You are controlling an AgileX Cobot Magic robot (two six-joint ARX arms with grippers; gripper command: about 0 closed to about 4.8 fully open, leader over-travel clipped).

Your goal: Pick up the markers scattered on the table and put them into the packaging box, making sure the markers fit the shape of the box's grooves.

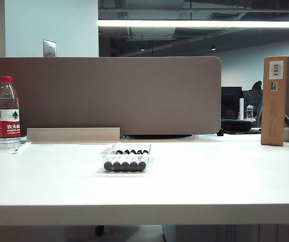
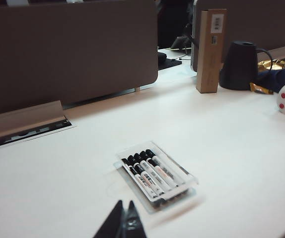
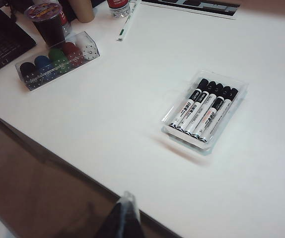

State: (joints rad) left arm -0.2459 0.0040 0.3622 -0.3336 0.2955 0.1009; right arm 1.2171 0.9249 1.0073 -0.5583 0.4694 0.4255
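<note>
Place: an office.
Desk: white table point(image 1: 210, 176) backed by a brown partition screen point(image 1: 104, 93).
Background: exposed ceiling with a strip light point(image 1: 200, 23), monitors point(image 1: 231, 102) on further desks.

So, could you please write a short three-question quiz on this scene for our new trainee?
1. How many markers lie in the packaging box?
2. True or false: a marker lies loose on the table beside the box.
3. Which is shut: (a) only the left hand, (b) only the right hand, (c) both?

Key:
1. Five, side by side in the grooves.
2. False; none shows beside the box.
3. (c); both hang shut and empty, away from the box.
</note>
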